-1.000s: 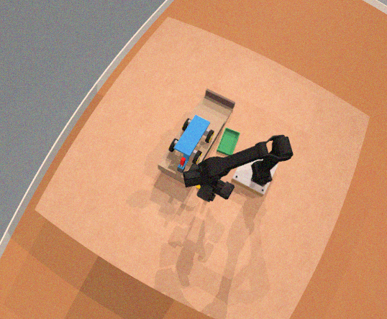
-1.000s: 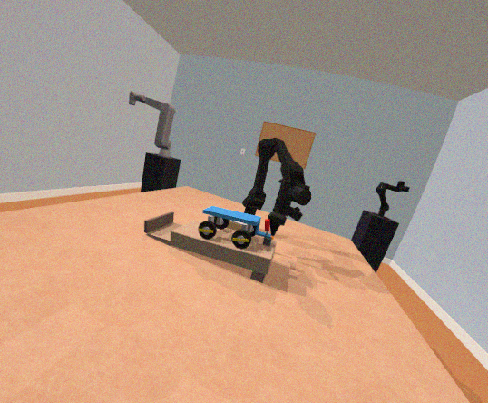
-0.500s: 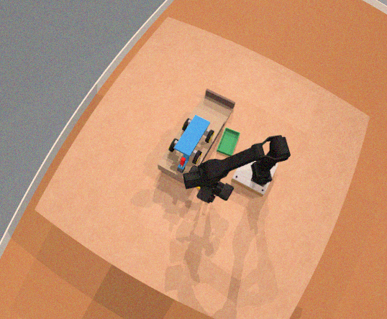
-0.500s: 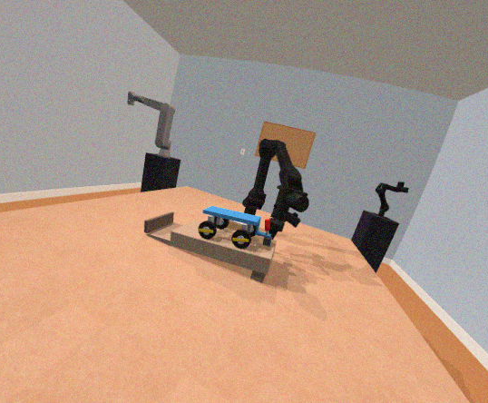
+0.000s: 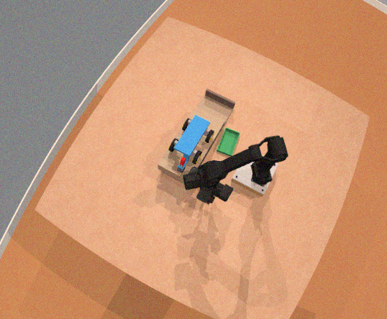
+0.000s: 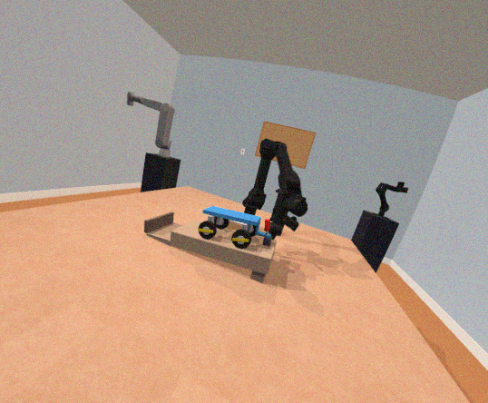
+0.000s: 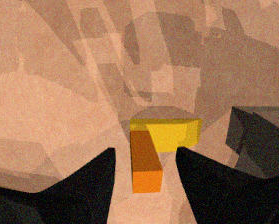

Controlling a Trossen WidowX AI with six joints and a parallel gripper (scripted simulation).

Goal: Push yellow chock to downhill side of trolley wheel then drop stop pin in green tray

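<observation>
The yellow chock [image 7: 172,136] stands on the table by the ramp's uphill end; its orange handle [image 7: 147,181] rises toward the camera. The arm hides it in the top view. My gripper [image 7: 146,153] is partly open, its fingers on either side of the handle with gaps showing. The blue trolley [image 5: 193,134] [image 6: 231,214] stands on the ramp [image 5: 216,112] [image 6: 220,250]. The red-headed stop pin [image 5: 183,161] [image 6: 268,225] is upright at its uphill end. The green tray [image 5: 229,141] is empty, beside the ramp.
A dark grey block [image 7: 262,142], seemingly part of the ramp's uphill end, is close to the right finger. A raised end board [image 5: 219,98] [image 6: 159,222] closes the ramp's low end. The arm's white base plate [image 5: 244,179] is near the tray.
</observation>
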